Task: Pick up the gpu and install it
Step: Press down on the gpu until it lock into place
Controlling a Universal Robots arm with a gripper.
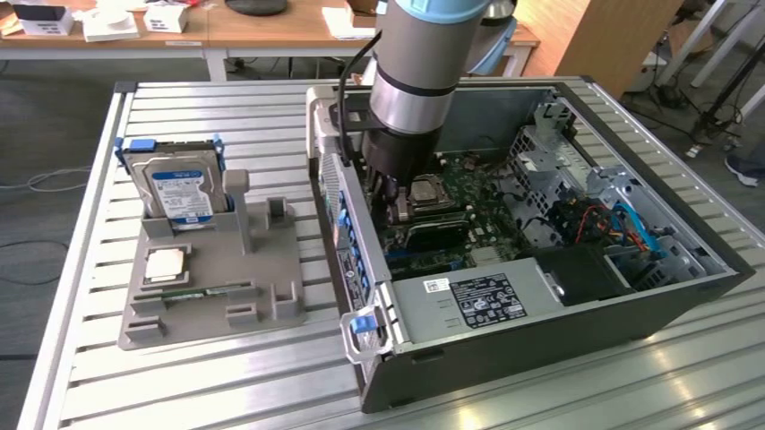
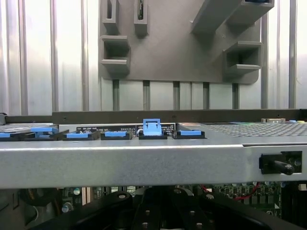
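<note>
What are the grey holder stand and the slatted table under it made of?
The holder stand looks like matte grey plastic, possibly printed: dull, uniform, blocky slots. The table seems to be brushed aluminium or steel: pale ribbed slats with a soft sheen. Neither is certain from looks alone.

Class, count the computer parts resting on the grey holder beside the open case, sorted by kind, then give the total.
Hard drive: 1
Processor chip: 1
Memory stick: 1
Total: 3
</note>
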